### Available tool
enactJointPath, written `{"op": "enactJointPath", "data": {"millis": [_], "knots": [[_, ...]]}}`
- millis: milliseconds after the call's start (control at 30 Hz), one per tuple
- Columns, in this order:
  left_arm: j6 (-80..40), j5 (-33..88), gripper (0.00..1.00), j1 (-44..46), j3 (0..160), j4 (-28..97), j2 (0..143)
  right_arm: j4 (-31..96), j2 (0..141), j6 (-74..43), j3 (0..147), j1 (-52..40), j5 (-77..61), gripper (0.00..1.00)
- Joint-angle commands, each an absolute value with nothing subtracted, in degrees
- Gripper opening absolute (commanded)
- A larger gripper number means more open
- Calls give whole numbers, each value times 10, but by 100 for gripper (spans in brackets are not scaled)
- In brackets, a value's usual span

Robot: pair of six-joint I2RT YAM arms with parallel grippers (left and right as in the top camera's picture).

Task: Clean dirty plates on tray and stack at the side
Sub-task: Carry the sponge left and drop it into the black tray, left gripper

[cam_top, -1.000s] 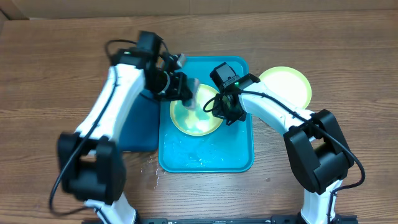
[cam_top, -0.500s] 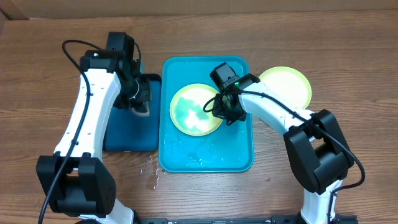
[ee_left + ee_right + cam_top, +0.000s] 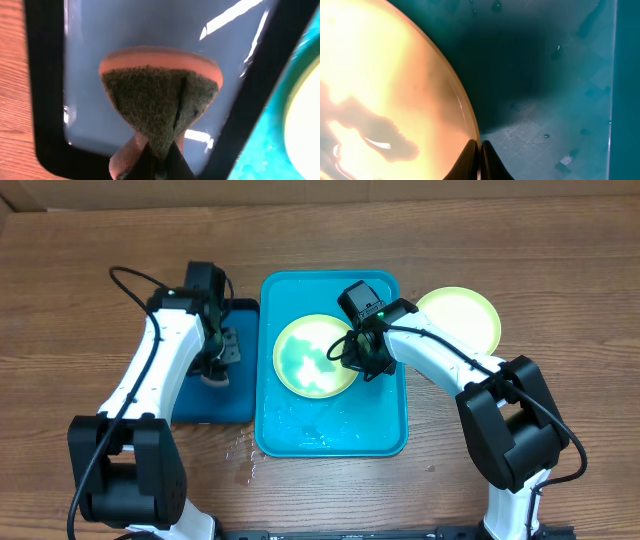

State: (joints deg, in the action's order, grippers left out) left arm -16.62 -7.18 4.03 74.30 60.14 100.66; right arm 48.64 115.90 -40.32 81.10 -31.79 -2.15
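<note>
Now the left tool (image 3: 222,352), clamped on an orange-and-green scouring sponge (image 3: 160,95), sits left of the pale yellow-green round plastic plate (image 3: 312,355), whose right rim the right tool (image 3: 362,358) pinches.

overhead: top-down, whole desk (image 3: 80,260) | left wrist: close, down at sponge (image 3: 160,105) | right wrist: close, plate (image 3: 380,75) rim | shared: tray (image 3: 385,420)
</note>
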Motion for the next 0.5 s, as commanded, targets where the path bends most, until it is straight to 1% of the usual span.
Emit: {"op": "enactJointPath", "data": {"millis": [0, 233, 300, 333, 367, 467], "knots": [[-178, -88, 4, 40, 719, 587, 1002, 487, 1159, -403, 809, -322, -22, 4], [-179, -92, 4, 37, 698, 567, 1002, 487, 1159, -403, 809, -322, -22, 4], [-179, -93, 4, 37, 696, 567, 1002, 486, 1159, -403, 809, -322, -20, 6], [-178, -93, 4, 37, 696, 567, 1002, 485, 1159, -403, 809, -322, -20, 10], [-178, -93, 5, 37, 696, 567, 1002, 484, 1159, -403, 809, -322, -19, 12], [-178, -96, 8, 37, 696, 567, 1002, 480, 1159, -403, 809, -322, -13, 12]]}}
